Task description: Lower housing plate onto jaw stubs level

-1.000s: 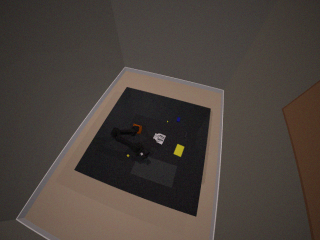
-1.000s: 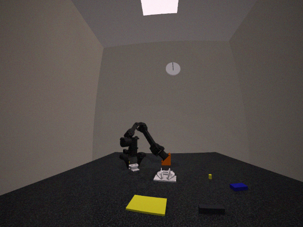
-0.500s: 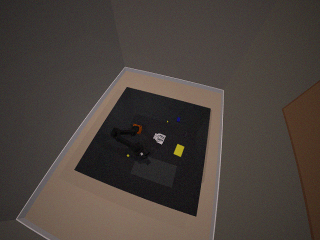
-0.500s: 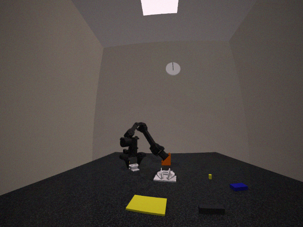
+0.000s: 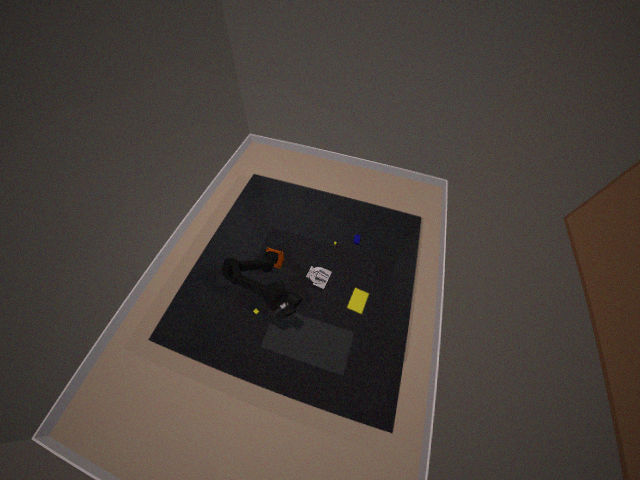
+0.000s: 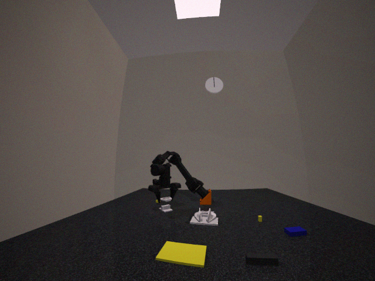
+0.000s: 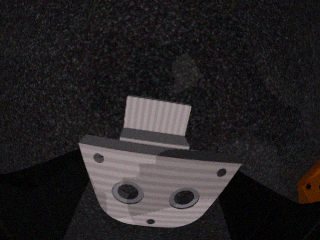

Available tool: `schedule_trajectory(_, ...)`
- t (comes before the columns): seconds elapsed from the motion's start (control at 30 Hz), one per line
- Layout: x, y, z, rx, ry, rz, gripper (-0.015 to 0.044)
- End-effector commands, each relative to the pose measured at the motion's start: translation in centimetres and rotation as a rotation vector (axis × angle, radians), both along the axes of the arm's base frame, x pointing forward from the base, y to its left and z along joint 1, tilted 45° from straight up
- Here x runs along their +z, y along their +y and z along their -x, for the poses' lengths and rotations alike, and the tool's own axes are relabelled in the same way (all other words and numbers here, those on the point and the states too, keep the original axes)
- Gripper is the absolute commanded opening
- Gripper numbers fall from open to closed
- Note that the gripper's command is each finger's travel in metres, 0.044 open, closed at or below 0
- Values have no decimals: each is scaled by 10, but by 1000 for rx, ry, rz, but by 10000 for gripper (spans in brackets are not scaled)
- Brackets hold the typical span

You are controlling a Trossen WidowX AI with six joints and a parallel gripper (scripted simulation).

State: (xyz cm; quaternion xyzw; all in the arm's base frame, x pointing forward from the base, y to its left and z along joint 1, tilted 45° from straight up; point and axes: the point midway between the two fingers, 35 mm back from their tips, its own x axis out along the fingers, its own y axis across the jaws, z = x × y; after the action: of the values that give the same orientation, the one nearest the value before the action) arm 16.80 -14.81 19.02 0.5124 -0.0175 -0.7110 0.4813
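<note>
The single black arm rises from its mount, bends at a high elbow and turns its wrist downward. The gripper points down, its two fingers well apart and closed against a gripped part, one at either side.

Plate above small stand.

The housing plate is looking like smooth, matt plastic with faint ridges, its two hole rims showing a duller grey. At three o'clock from it in the exterior view, the orange bracket is showing a matt, plastic-like finish. The dark mat is appearing matt, rough and speckled.
</note>
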Motion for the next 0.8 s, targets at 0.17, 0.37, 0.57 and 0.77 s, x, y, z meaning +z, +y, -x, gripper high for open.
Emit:
schedule_trajectory(0.17,23,20,0,2,-4,8,351)
schedule_trajectory(0.37,29,25,1,3,-4,11,351)
schedule_trajectory(0.57,27,26,-1,61,52,8,351)
schedule_trajectory(0.77,22,30,-8,199,186,0,351)
